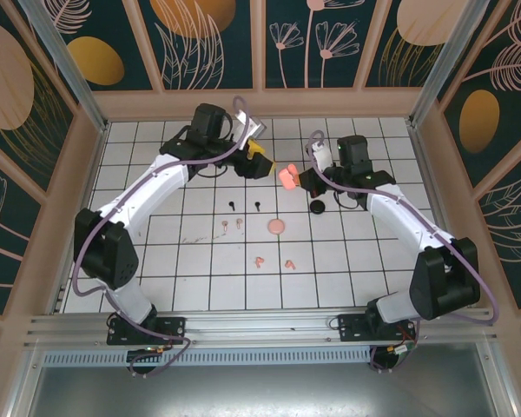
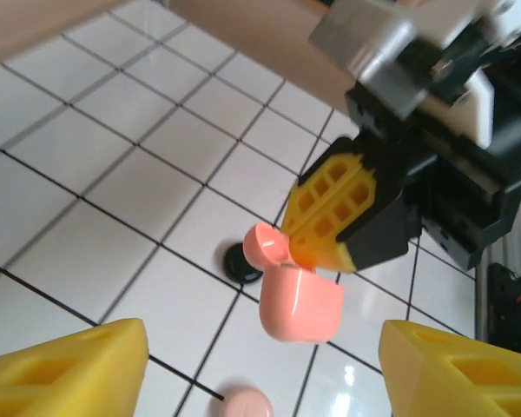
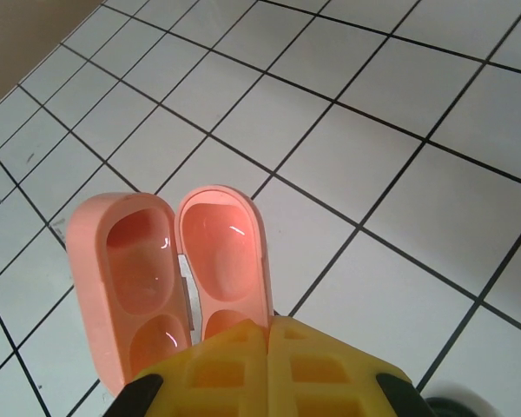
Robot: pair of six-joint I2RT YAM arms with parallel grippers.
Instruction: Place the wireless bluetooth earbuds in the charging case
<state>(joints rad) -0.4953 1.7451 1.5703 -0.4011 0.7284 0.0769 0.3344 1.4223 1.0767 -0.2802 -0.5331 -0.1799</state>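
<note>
Open coral pink plastic charging case gripped by right pincer; left pincer wide, empty. Coral stemmed earbuds probably to be fetched next.

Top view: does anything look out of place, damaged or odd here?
Nothing looks damaged or spilled. The coral case hangs open and empty in the right gripper, above the table. The black earbuds, pale earbuds and coral earbuds lie loose on it, not yet put away.
</note>
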